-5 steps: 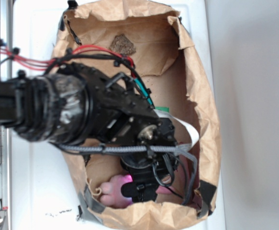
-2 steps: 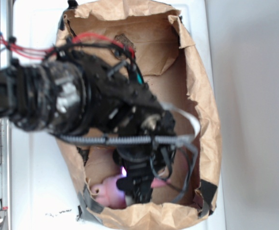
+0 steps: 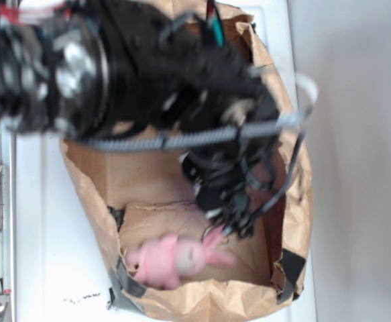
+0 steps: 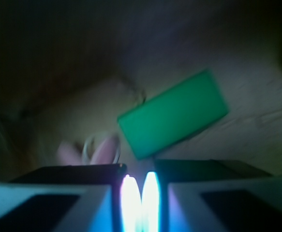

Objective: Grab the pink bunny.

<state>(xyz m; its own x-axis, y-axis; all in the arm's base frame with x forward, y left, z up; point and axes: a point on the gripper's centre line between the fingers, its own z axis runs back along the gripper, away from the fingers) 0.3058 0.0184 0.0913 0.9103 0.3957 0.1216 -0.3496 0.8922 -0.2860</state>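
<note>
Pink bunny [image 3: 175, 258] lies on the floor of the paper bag [image 3: 296, 201], against its near edge, ears pointing toward the gripper [image 3: 232, 218]. Gripper sits just above the ears; contact cannot be told through blur. Wrist view: fingers pressed together, nothing between them, the ears [image 4: 90, 150] visible just beyond the tips, green block [image 4: 173, 114] farther in. Judgement: bunny not grasped; the grab remains to be done.

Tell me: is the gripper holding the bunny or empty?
Empty and shut. In the wrist view the gripper fingers nearly meet with nothing between them; in the exterior view the bunny lies on the bag floor, below the gripper.
</note>
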